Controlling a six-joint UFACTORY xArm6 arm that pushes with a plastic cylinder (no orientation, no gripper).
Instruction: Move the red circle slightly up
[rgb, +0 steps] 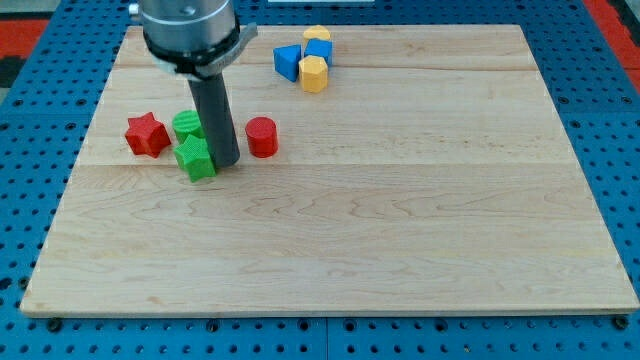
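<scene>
The red circle (262, 136) sits on the wooden board at the view's upper left of centre. My tip (225, 163) rests on the board just left of the red circle, a small gap apart, and right beside a green star-shaped block (196, 158). A second green block (186, 125) lies just above that one, partly behind the rod. A red star (147, 134) lies further left.
A cluster near the view's top holds a blue block (288, 62), another blue block (319, 50), a yellow block (314, 73) and a yellow block (317, 34) at the back. The board's left edge (75, 170) is close to the red star.
</scene>
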